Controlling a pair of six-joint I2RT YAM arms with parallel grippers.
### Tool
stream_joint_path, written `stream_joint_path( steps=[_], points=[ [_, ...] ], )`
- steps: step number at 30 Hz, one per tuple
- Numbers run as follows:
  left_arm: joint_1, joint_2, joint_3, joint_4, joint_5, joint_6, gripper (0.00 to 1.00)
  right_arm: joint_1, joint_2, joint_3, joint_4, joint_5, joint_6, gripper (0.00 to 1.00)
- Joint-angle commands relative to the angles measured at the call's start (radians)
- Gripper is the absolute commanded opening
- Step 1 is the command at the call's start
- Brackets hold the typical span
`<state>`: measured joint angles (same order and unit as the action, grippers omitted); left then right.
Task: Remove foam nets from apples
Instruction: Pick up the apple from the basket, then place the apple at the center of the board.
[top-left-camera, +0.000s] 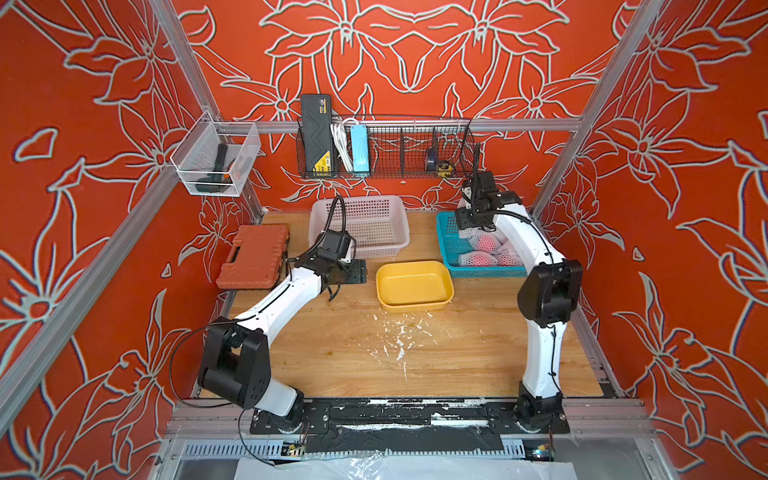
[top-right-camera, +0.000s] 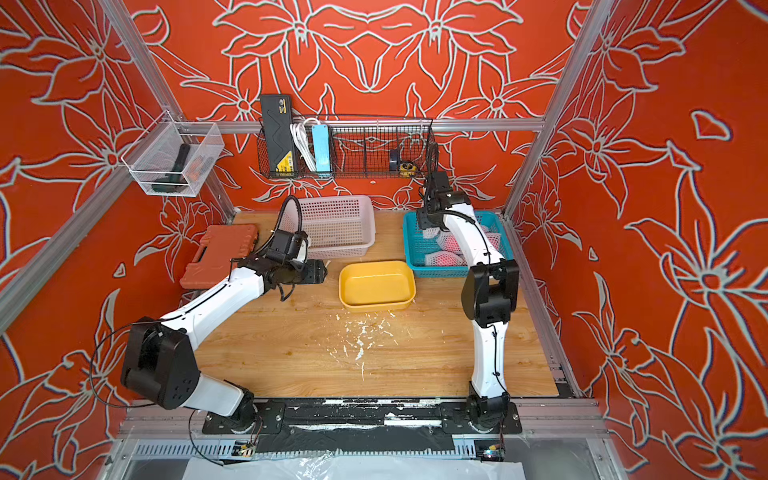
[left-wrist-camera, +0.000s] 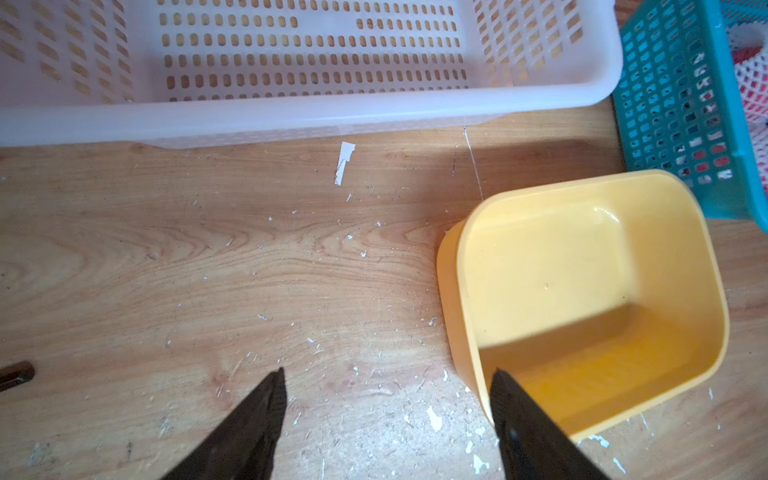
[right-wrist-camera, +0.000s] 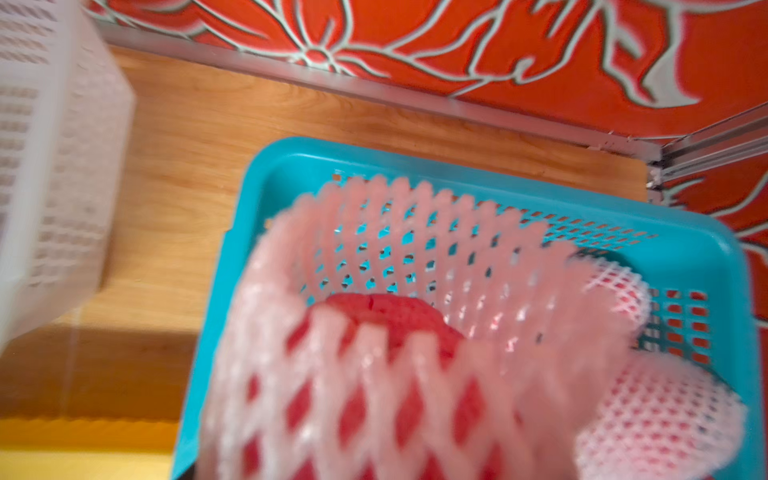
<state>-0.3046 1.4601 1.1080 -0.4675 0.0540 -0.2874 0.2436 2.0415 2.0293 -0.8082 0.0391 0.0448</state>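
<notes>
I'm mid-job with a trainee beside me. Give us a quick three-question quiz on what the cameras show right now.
1. True or false: the yellow tub is empty.
2. Where do the apples in their foam nets lie? A: the white basket. B: the teal basket. C: the orange case.
3. Fill in the blank: the left hand is ____, with nothing in it.

Key: 1 true; 2 B; 3 open.
</notes>
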Motion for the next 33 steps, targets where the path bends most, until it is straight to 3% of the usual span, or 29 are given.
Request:
stream_joint_path(
  steps=[1, 5, 14, 19, 23, 33],
  points=[
    [0.005, -0.066, -0.031, 0.010, 0.019, 0.017, 0.77, 0.033, -0.138, -0.131, 0.074, -0.043, -0.039, 0.59],
    [0.004, -0.119, -0.075, 0.010, 0.050, 0.022, 0.78, 0.079, -0.342, -0.383, 0.159, -0.097, -0.065, 0.59],
    [-0.002, -0.261, -0.189, 0.011, 0.101, 0.024, 0.81, 0.293, -0.814, -1.020, 0.389, -0.263, -0.164, 0.57],
    [-0.002, -0.316, -0.261, 0.037, 0.157, 0.005, 0.83, 0.408, -0.996, -1.250, 0.496, -0.345, -0.235, 0.57],
    [-0.002, -0.336, -0.297, 0.040, 0.175, -0.005, 0.84, 0.480, -1.021, -1.328, 0.521, -0.348, -0.321, 0.60],
    [-0.002, -0.390, -0.400, 0.109, 0.210, -0.013, 0.84, 0.584, -0.824, -1.327, 0.511, -0.335, -0.491, 0.64]
  ],
)
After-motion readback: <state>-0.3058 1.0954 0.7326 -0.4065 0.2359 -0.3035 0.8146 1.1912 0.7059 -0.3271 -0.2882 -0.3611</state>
